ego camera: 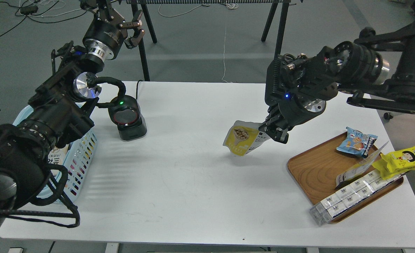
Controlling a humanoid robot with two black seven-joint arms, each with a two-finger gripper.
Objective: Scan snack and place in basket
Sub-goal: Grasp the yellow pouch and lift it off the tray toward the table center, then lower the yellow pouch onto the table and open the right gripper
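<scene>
My right gripper (273,133) is shut on the right edge of the snack (243,139), a yellow pouch with a round picture of beige balls and a white part with dark text. It holds the pouch tilted above the middle of the white table (193,182). The black scanner (127,120) stands at the table's left, its round window dark with a faint red ring. The light blue basket (82,154) sits at the far left, mostly hidden behind my left arm. My left gripper (134,32) is raised beyond the table's far left edge, open and empty.
A brown wooden tray (312,172) at the right holds a small blue packet (356,141), a bright yellow packet with a cartoon face (404,158) and a long clear pack of white boxes (351,195). Black table legs stand behind the far edge.
</scene>
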